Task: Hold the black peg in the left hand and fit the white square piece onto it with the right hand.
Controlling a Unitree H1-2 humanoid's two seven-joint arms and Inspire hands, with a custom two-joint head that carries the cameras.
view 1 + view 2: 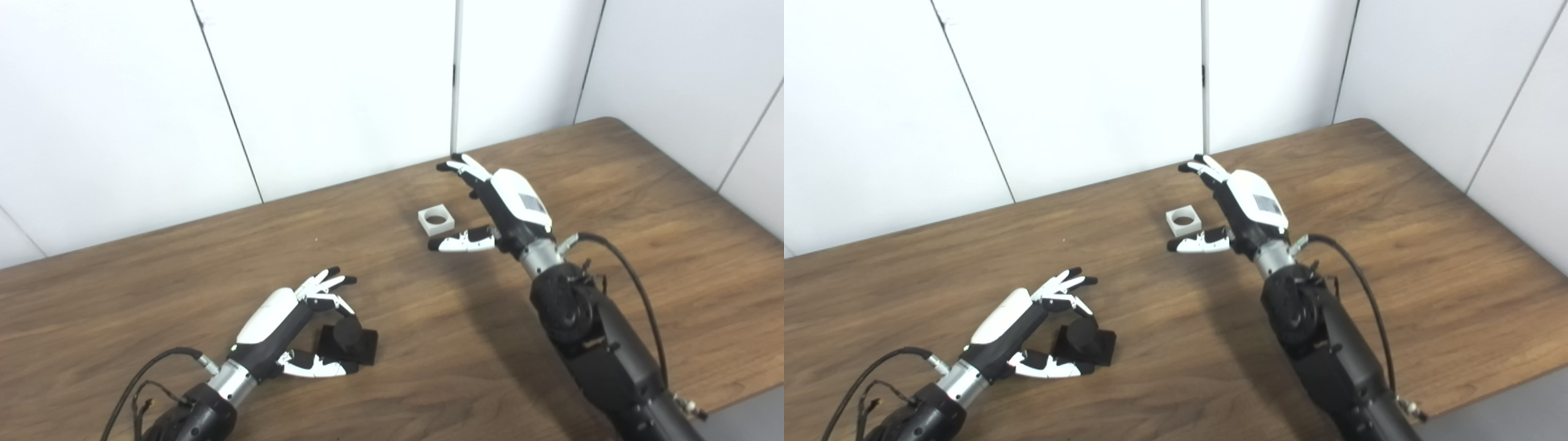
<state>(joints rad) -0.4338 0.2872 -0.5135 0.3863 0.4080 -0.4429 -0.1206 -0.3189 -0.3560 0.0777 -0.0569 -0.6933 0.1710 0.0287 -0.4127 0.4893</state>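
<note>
The black peg stands on its black square base on the brown table, near the front left. My left hand is part closed on it, bent index finger above and thumb below, holding it. The white square piece with a round hole lies flat near the table's middle back. My right hand is open just to the right of it, fingers stretched beyond it and thumb in front of it, not touching. The same shows in the right eye view: peg, white piece.
White wall panels stand behind the table's back edge. The table's right edge runs diagonally at the right. A grey corner shows at the bottom right beyond the front edge.
</note>
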